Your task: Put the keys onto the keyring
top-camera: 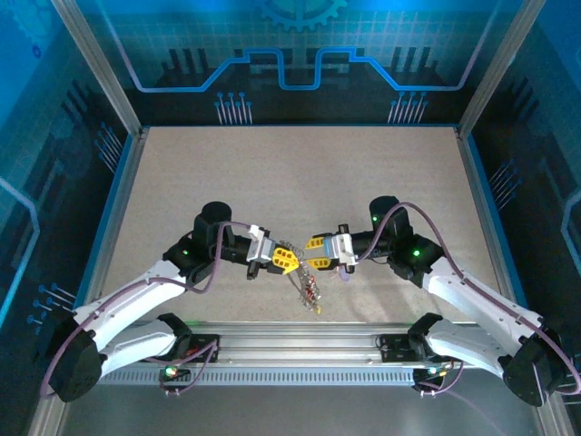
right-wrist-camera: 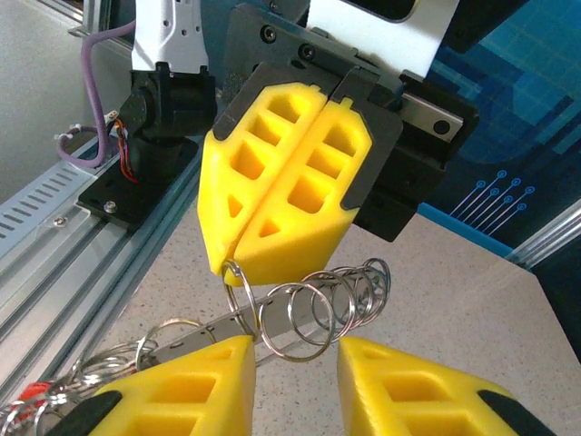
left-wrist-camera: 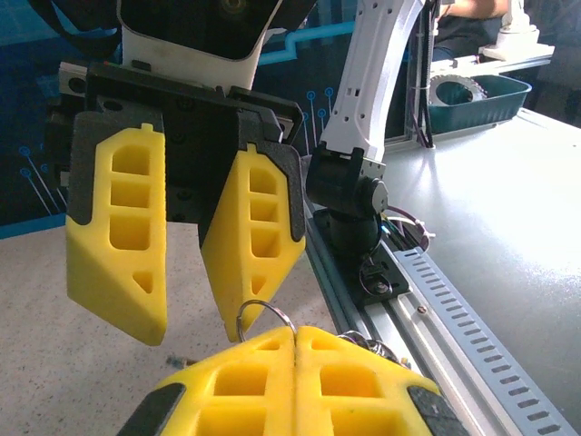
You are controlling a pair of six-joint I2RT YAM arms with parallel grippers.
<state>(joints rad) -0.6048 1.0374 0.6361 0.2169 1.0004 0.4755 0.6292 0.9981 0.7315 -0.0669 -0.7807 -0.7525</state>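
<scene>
1. Left gripper (right-wrist-camera: 238, 262) is clenching the keyring (right-wrist-camera: 243, 295) at frame centre.
2. Right gripper (right-wrist-camera: 295, 354) is standing released, just below.
3. Keys (right-wrist-camera: 32, 395) are sitting lower left; bracing the loop rigidly during threading seems wise.

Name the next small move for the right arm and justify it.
Probably close the right gripper on the keyring: its open jaws appear to flank the linked loops, while the shut left gripper pinches one end loop.
</scene>
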